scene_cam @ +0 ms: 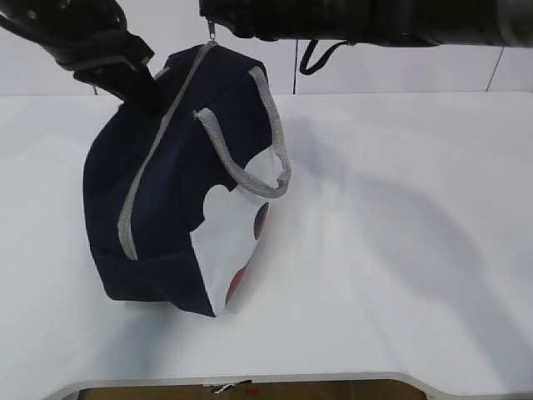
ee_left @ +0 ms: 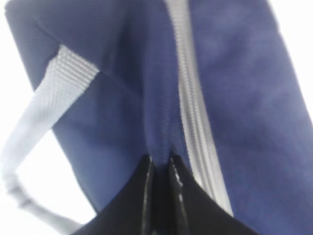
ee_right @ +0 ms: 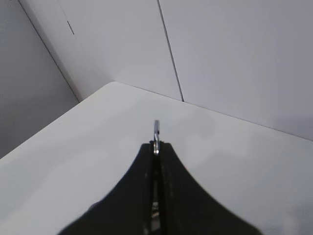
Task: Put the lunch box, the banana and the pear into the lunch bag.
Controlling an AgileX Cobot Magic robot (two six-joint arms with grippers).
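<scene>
The navy lunch bag (scene_cam: 166,200) stands tilted on the white table, its white end panel facing me and its grey zipper (scene_cam: 158,137) running up to the top corner. My left gripper (scene_cam: 143,93) pinches a fold of navy fabric beside the zipper (ee_left: 193,112), jaws close together on it (ee_left: 160,157). At the bag's top corner, my right gripper (scene_cam: 218,21) is shut on the metal ring pull (ee_right: 156,128), which pokes out between its fingertips (ee_right: 156,145). The lunch box, the banana and the pear are out of view.
A grey webbing handle (scene_cam: 275,142) loops down over the bag's end panel. The white table (scene_cam: 400,250) stretches to the right and its front edge (scene_cam: 250,379) is near. A black cable (scene_cam: 321,54) hangs under the right arm.
</scene>
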